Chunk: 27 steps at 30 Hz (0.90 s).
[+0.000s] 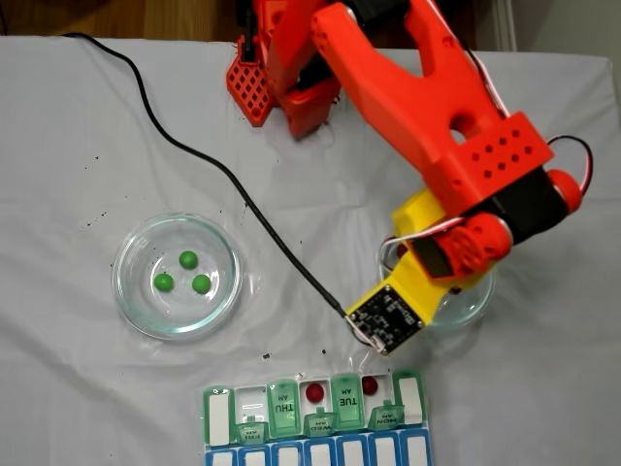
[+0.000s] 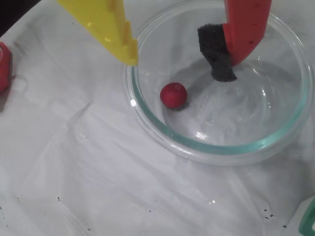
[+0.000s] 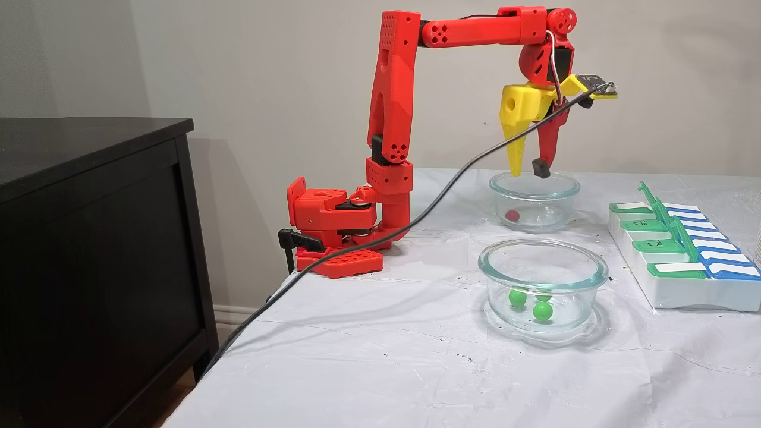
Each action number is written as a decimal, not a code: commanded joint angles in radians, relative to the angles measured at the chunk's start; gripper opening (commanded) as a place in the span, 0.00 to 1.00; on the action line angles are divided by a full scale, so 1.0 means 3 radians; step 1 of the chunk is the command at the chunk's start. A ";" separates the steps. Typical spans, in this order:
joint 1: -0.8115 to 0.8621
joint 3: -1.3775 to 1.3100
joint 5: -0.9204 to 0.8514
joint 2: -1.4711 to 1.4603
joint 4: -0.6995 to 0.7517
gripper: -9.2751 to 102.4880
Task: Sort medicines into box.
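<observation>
The last dark red ball (image 2: 173,95) lies on the floor of the clear glass dish (image 2: 147,123) under me, close to the dish wall on the left side of the wrist view. It is round, so no long axis governs how I close on it. My fingers (image 2: 183,64) hang part open above the rim with nothing between them: the yellow one (image 2: 106,24) ends over the dish's left edge, and the red one, tipped with a black pad (image 2: 216,56), hangs over the middle. The ball sits between the two lines but lower in that picture than both tips, nearer the yellow finger. As I judge it, I must come straight down and shift a little toward the ball, and the nearby glass wall leaves the yellow finger little room.

In a fixed view from the side my fingers (image 3: 528,172) are just above the far dish (image 3: 556,184), with the red ball (image 3: 512,214) on its bottom.

In front of it, the nearer glass dish (image 3: 493,261) holds three green balls (image 3: 541,310), close together. From above, the same dish (image 1: 131,291) is well apart from me, at the left of the counter (image 1: 97,388).

The green pill box (image 1: 219,416) lies along the lower edge, several lids raised. Two red balls (image 1: 314,391) (image 1: 370,385) rest in separate open compartments, with the closed TUE lid between them. I see no green ball in it yet.
</observation>
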 commanded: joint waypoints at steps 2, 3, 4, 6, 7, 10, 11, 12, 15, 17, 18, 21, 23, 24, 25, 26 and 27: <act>-0.0118 0.0082 0.0077 0.0159 -0.0220 0.32; -0.0133 0.0164 0.0107 0.0179 -0.0307 0.32; -0.0148 0.0230 0.0128 0.0194 -0.0368 0.32; -0.0164 0.0297 0.0164 0.0199 -0.0460 0.32; -0.0164 0.0307 0.0179 0.0199 -0.0491 0.32; -0.0174 0.0343 0.0205 0.0199 -0.0532 0.32; -0.0179 0.0363 0.0215 0.0199 -0.0552 0.32; -0.0189 0.0399 0.0230 0.0205 -0.0588 0.32; -0.0220 0.0501 0.0256 0.0215 -0.0690 0.32; -0.0235 0.0537 0.0271 0.0194 -0.0731 0.32; -0.0240 0.0557 0.0276 0.0189 -0.0752 0.32; -0.0245 0.0608 0.0271 0.0164 -0.0793 0.31; -0.0251 0.0675 0.0271 0.0133 -0.0818 0.31; -0.0266 0.0716 0.0276 0.0102 -0.0844 0.31; -0.0276 0.0772 0.0276 0.0061 -0.0885 0.31; -0.0286 0.0813 0.0281 0.0026 -0.0931 0.31; -0.0291 0.0833 0.0281 -0.0010 -0.0972 0.31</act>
